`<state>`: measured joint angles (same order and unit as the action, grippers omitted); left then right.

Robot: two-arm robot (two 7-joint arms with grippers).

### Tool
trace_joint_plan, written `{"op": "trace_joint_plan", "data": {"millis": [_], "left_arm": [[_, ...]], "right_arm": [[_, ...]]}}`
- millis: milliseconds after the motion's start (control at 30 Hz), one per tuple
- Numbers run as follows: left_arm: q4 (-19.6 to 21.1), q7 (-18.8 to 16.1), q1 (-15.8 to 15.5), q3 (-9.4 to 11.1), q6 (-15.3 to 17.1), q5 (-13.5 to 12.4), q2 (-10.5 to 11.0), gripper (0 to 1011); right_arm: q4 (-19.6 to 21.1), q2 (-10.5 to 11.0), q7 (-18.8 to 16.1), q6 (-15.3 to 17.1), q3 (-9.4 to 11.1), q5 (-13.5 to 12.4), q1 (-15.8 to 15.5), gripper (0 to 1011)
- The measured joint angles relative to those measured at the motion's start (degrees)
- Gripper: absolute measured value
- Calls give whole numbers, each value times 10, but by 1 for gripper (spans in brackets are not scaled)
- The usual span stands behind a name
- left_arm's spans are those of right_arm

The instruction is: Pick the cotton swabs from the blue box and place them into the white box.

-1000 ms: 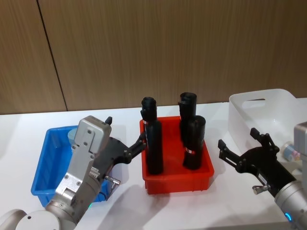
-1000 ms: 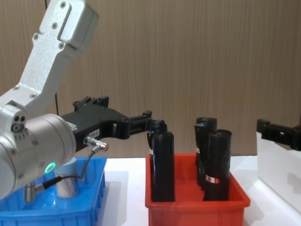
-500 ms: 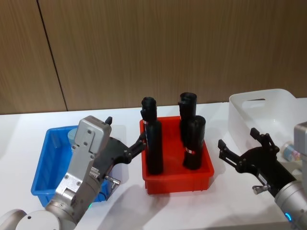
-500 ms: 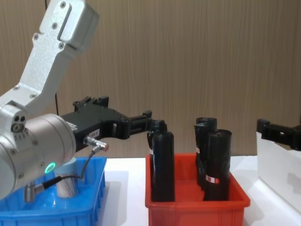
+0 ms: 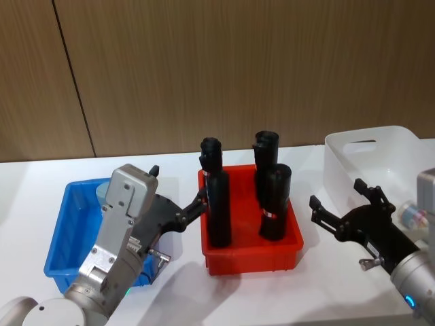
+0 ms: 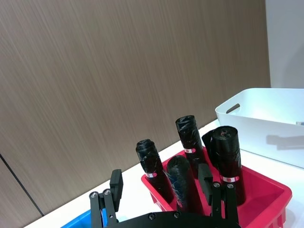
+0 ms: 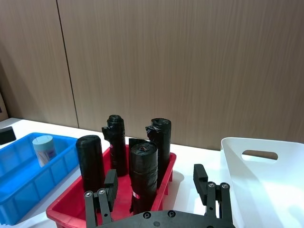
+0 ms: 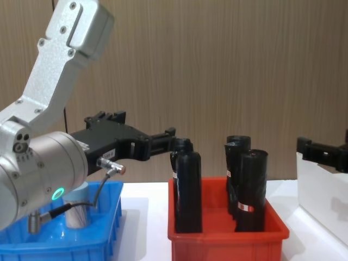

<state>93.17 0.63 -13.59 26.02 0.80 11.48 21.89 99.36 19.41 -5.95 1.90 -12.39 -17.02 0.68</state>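
One of the cotton swabs (image 7: 43,148), a clear jar with a pale blue lid, stands at the far end of the blue box (image 5: 62,238); from the chest it shows as the jar (image 8: 79,211) behind my left wrist. My left gripper (image 5: 178,187) hovers open over the blue box's right edge, pointing at the red bin. My right gripper (image 5: 336,193) hangs open between the red bin and the white box (image 5: 372,146), holding nothing. Another jar (image 5: 411,215) lies inside the white box, partly hidden by my right arm.
A red bin (image 5: 251,261) sits mid-table between the two boxes, holding tall black rolls (image 5: 217,204) with red-white labels. A wood-panelled wall stands close behind. White tabletop runs in front of the bins.
My right gripper has edged very slightly toward the white box. The left arm and the objects have not moved.
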Motion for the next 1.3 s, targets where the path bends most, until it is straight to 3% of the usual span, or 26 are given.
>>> {"op": "trace_joint_plan", "data": {"millis": [367,667,1033,1300], "left_arm": [[0,0,0,0,0,0,0,1004],[0,0,0,0,0,0,0,1004],[0,0,0,0,0,0,0,1004],[0,0,0,0,0,0,0,1004]], "right_arm": [[-76,-3,-69,1,13,-21,56,1001],[-173,-11,-161,-6,20,-39,124,1001],[-278,-22,-267,-29,21,-55,194,1001],[-342,-33,-315,-46,14,-59,235,1001]]}}
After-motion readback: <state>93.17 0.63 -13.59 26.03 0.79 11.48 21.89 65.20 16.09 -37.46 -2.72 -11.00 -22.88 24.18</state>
